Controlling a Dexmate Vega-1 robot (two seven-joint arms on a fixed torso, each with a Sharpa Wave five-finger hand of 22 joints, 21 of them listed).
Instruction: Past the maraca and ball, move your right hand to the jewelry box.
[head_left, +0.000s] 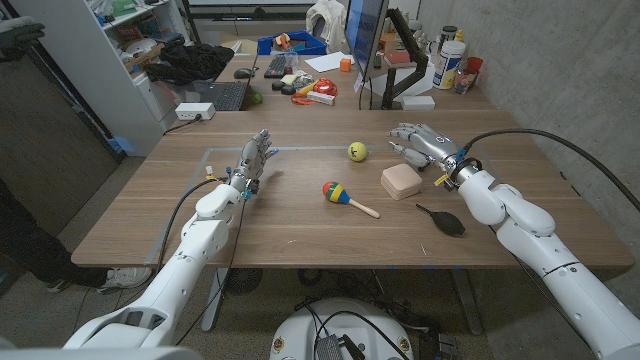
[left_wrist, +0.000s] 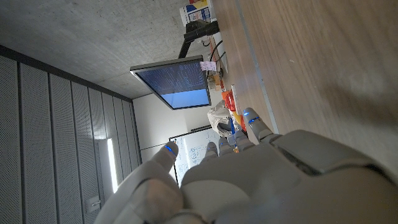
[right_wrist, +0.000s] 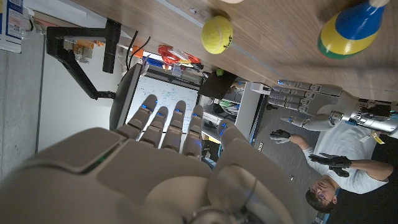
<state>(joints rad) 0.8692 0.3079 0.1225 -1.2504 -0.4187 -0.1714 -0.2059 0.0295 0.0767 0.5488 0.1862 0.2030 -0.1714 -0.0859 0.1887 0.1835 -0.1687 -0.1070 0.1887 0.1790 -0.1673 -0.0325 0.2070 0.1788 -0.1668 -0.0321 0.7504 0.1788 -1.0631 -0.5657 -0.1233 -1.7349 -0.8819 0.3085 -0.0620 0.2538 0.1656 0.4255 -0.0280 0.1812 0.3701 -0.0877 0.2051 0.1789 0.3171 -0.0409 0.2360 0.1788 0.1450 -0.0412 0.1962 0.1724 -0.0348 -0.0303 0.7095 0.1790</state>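
A pale pink rounded jewelry box (head_left: 400, 181) lies on the wooden table (head_left: 300, 235). Left of it lies a maraca (head_left: 338, 193) with a red, yellow and blue head (right_wrist: 351, 31), and a yellow ball (head_left: 357, 151) sits further back, also in the right wrist view (right_wrist: 217, 34). My right hand (head_left: 420, 140) holds nothing, its fingers stretched out just behind the box, right of the ball; its palm side fills the wrist view (right_wrist: 155, 168). My left hand (head_left: 252, 160) stands at the table's left, fingers forward and apart, empty, also seen from its own wrist (left_wrist: 249, 180).
A small black bulb-shaped object (head_left: 443, 220) lies near my right forearm, in front of the box. Behind the table stand a monitor (head_left: 362, 35) on an arm, a keyboard (head_left: 276, 66) and desk clutter. A person (right_wrist: 336, 174) shows in the right wrist view.
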